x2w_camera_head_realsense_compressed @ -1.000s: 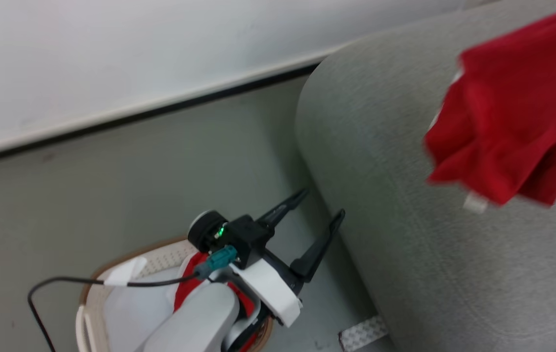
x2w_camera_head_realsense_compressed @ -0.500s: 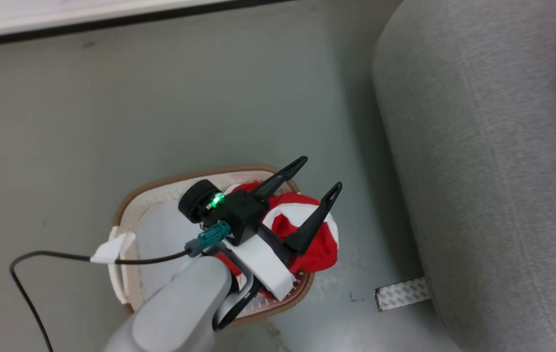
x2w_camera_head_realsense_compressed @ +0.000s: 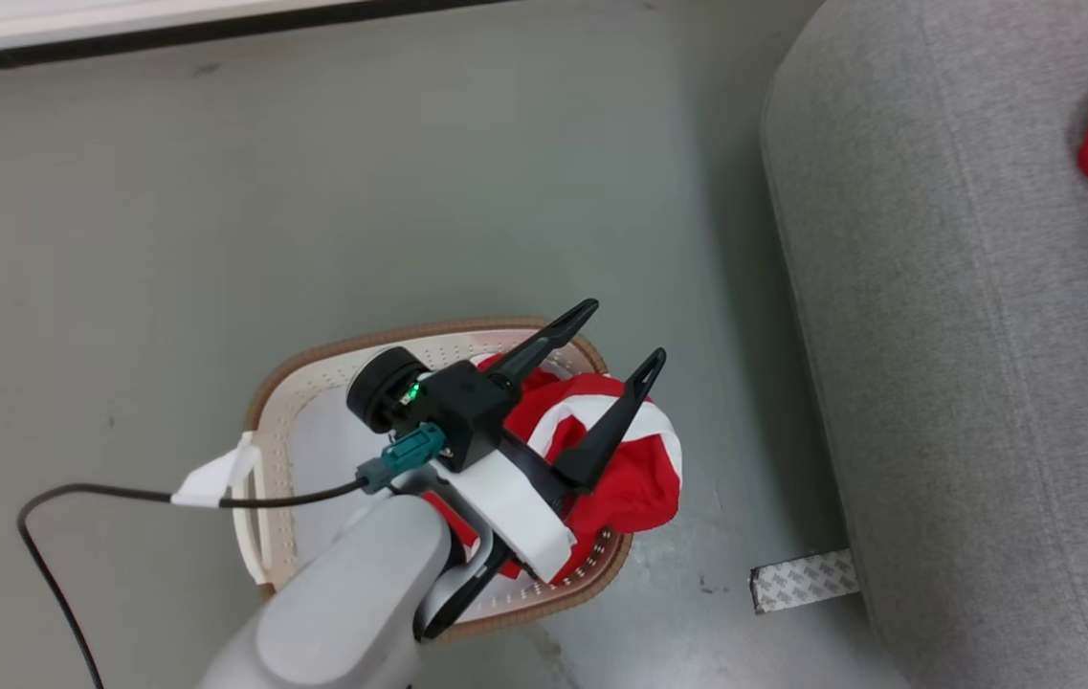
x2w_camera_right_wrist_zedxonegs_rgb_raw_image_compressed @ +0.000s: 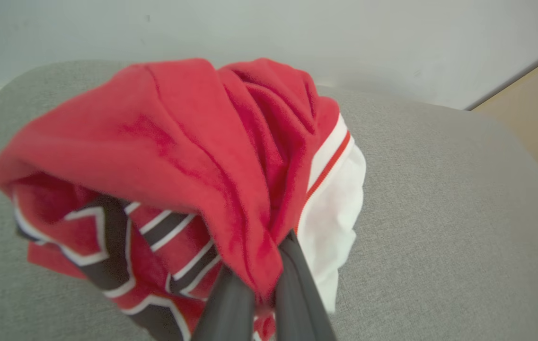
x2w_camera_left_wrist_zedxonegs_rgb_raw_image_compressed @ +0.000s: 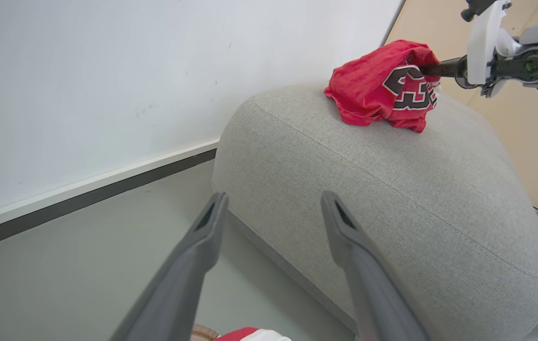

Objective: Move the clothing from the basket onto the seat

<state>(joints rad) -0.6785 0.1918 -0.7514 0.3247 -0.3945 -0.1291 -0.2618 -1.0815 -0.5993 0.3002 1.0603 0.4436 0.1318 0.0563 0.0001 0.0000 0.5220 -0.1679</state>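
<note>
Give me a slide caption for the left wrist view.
Open left tool faces the large light grey fabric sofa; right tool grips a bunched red fabric garment at its top.

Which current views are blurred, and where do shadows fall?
Right wrist view: red garment soft-edged, slightly smeared, in the shut right gripper. Left wrist view: sofa sharp; open left gripper fingers slightly soft. Head view: crisp, even light, soft shadow on the floor along the sofa.

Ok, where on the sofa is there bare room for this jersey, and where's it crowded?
The sofa is bare fabric around the red jersey clamped in the right gripper, down to its rounded floor-side edge. Crowded: the basket at its sofa-side end, where the red garment lies under the open left gripper.
</note>
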